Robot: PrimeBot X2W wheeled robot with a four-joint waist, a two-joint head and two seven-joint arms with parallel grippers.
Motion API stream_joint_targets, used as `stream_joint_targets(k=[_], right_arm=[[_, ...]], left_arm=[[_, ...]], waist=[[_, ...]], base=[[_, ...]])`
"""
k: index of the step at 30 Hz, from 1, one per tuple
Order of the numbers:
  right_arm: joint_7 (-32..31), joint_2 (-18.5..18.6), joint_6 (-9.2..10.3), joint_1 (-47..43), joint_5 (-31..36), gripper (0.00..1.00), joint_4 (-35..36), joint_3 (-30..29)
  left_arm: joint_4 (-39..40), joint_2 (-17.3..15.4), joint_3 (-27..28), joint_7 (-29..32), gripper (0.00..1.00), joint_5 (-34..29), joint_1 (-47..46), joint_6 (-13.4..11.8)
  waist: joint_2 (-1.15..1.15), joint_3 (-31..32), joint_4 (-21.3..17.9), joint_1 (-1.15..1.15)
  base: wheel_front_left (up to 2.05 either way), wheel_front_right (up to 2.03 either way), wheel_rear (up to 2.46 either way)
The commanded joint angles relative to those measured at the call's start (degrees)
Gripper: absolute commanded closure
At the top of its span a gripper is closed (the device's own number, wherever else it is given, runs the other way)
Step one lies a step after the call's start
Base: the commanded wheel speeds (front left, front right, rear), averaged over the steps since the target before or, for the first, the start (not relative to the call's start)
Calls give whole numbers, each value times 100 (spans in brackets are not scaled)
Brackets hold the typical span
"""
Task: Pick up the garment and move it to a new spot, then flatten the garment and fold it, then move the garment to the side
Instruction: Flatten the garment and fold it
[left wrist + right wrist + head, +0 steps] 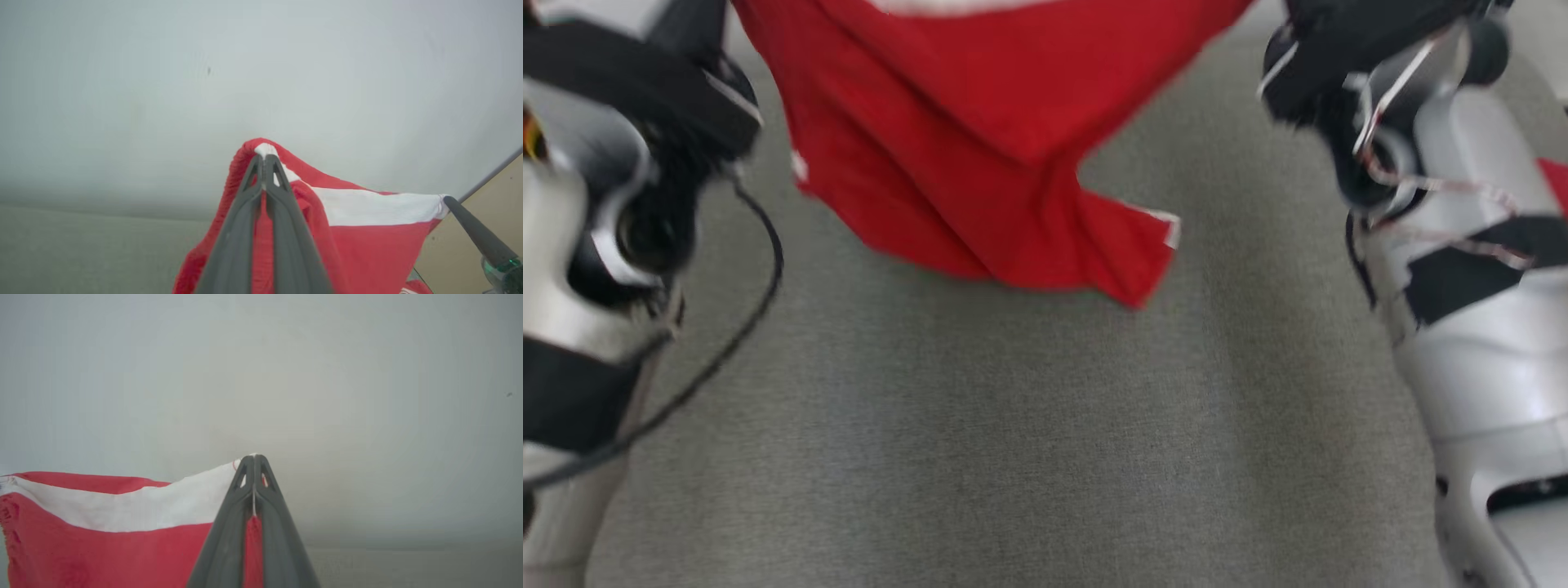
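The garment (964,139) is red with a white band and hangs in the air over the grey surface (1029,441), its lower edge drooping toward the middle. In the left wrist view my left gripper (264,157) is shut on a corner of the garment (367,241), at the end of the white band. In the right wrist view my right gripper (254,457) is shut on the other end of the white band of the garment (102,531). The band runs taut between the two grips. My two forearms flank the cloth in the head view, fingertips hidden.
A black cable (743,327) loops off my left arm above the grey surface. In the left wrist view my other gripper's dark finger (478,232) shows at the right, before a tan panel (470,253). A pale wall (327,375) lies behind.
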State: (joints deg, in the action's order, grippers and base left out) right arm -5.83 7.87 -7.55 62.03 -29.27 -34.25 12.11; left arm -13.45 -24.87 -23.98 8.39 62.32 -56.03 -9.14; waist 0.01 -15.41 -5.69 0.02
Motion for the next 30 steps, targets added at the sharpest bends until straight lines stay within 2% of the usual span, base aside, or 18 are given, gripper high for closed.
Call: stream_joint_targets(k=[1,3,5,9,13,16,20,23,27,30], right_arm=[[264,16,11,340,141,100,-235,-124],[699,19,11,847,362,100,-525,-336],[1152,16,11,1325,601,100,-747,-535],[1882,133,12,2024,1187,100,-1167,-982],[2087,91,12,2477,1646,100,-1047,-1201],[2097,55,12,2351,1839,100,-710,-1196],[2088,127,11,1825,1926,100,-882,-453],[2066,282,11,1340,1713,100,-978,193],[2001,464,11,772,1369,100,-833,828],[1902,744,11,177,978,100,-484,1314]], left_arm=[[-220,86,102,-181,100,-52,-347,63],[-498,175,285,-486,100,-81,-794,138],[-729,189,236,-813,100,-358,-1235,262],[-1073,399,328,-1572,100,-594,-1846,596],[-1258,561,402,-2022,100,-580,-2146,992],[-1328,641,361,-2152,100,-614,-2015,1225],[-1403,631,125,-2230,100,-722,-1486,1459],[-1357,677,-27,-2308,100,-733,-819,1577],[-1264,697,-145,-2347,100,-725,-10,1620],[-1152,697,-108,-2359,100,-697,884,1653]], waist=[[-1,-817,-479,-2],[-1,-895,-506,-2],[-1,-986,-503,-2],[-1,-979,-453,-2],[-1,-938,-382,-2],[-1,-940,-331,-2],[-1,-920,-281,-2],[-1,-805,-274,-2],[-1,-613,-273,-2],[-1,-260,-264,-2]], base=[[0,0,0],[0,0,0],[0,0,0],[0,0,0],[0,0,0],[0,0,0],[0,0,0],[0,0,0],[0,0,0],[0,0,0]])
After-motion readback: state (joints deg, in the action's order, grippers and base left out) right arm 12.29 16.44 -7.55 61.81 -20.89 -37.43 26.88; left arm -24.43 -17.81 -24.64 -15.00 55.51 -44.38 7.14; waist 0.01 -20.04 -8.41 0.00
